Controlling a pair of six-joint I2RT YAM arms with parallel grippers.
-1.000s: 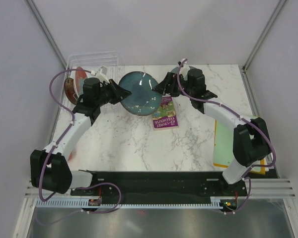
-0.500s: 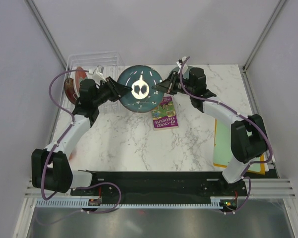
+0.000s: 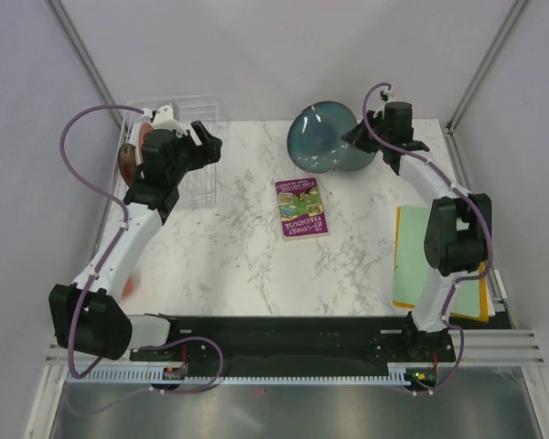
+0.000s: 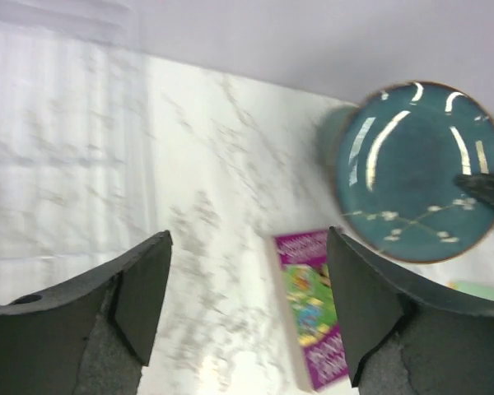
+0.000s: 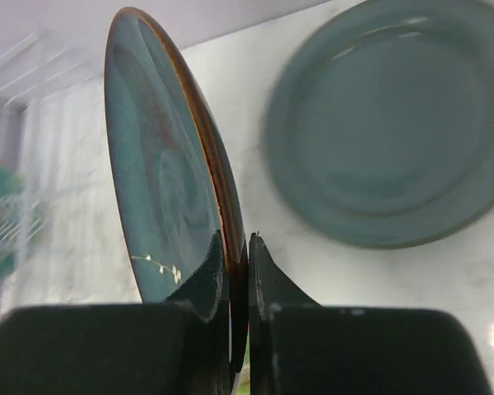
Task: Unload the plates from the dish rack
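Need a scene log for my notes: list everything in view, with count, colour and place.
dish rack: 1, clear, far left corner of the table
red plate: at least 1, red, standing in the dish rack, partly hidden
teal plate: 1, dark teal, held on edge over the far right of the table
grey-green plate: 1, grey-green, flat on the table, far right
book: 1, purple, mid-table
folder: 1, pale green, right edge of the table
table: 1, white marble
left gripper: 1, black, open and empty, by the dish rack
right gripper: 1, black, shut on the teal plate's rim
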